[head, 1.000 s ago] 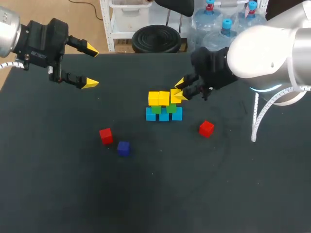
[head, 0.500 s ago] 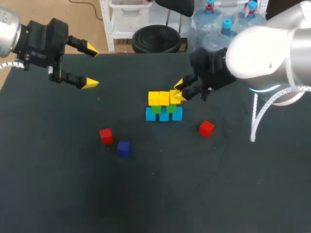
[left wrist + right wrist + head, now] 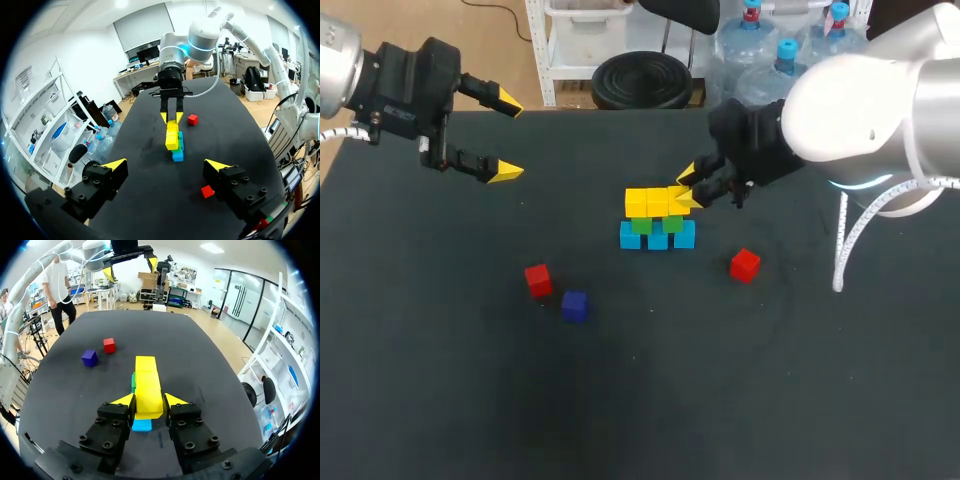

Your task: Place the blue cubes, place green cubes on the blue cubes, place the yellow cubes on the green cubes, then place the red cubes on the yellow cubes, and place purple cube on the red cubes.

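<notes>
A stack stands mid-table: a row of blue cubes (image 3: 657,236) at the base, green cubes (image 3: 642,224) on them, and yellow cubes (image 3: 647,202) on top. My right gripper (image 3: 686,187) is shut on a yellow cube (image 3: 148,402) at the right end of that top row, level with the other yellow cubes and touching them. Two red cubes (image 3: 538,280) (image 3: 745,264) and a purple cube (image 3: 574,306) lie loose on the table. My left gripper (image 3: 505,135) hangs open and empty over the far left of the table, well away from the stack (image 3: 172,137).
The black table (image 3: 470,400) is bare apart from the cubes. One red cube and the purple cube sit left and in front of the stack. The other red cube lies to its right, under my right arm.
My right gripper has shifted slightly left with the yellow cube, closing the gap to the other yellow cubes. The left arm has not moved.
</notes>
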{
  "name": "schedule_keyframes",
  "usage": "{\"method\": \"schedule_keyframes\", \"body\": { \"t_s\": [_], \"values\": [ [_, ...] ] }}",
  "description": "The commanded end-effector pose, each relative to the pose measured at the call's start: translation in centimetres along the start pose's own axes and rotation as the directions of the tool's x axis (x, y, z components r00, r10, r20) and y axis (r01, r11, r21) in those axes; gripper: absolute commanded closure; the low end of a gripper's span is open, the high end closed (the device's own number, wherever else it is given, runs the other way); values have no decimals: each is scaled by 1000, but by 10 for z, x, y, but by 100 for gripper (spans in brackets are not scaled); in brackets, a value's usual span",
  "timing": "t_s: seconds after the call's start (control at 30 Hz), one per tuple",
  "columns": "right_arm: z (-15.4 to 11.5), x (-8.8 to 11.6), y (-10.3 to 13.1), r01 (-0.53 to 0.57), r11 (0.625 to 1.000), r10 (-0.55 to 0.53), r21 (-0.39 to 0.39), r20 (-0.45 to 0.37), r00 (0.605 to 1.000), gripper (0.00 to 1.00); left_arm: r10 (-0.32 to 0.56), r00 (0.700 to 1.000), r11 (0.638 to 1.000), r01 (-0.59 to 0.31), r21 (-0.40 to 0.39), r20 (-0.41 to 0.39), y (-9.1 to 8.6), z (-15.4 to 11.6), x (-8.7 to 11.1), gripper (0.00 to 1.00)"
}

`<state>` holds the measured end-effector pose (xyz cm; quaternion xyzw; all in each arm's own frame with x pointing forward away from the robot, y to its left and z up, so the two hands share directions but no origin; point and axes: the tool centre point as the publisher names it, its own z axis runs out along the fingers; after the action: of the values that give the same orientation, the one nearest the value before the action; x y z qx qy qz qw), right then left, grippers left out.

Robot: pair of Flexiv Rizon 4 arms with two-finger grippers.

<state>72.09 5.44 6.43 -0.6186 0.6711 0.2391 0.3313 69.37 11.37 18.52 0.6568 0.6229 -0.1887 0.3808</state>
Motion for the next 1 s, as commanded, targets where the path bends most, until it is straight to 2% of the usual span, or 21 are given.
{"method": "schedule_keyframes", "body": {
  "t_s": [0.03, 1.0],
  "values": [
    [1, 0, -1, -1, 1000, 1, -3, 0, 1000, 100, 4, 1000, 1000, -4, -3, 5, -1, 0, 2, 0],
    [2, 2, 0, -8, 1000, 8, -7, 3, 1000, 100, 4, 1000, 1000, -4, -3, 5, -1, 0, 2, 0]
  ]
}}
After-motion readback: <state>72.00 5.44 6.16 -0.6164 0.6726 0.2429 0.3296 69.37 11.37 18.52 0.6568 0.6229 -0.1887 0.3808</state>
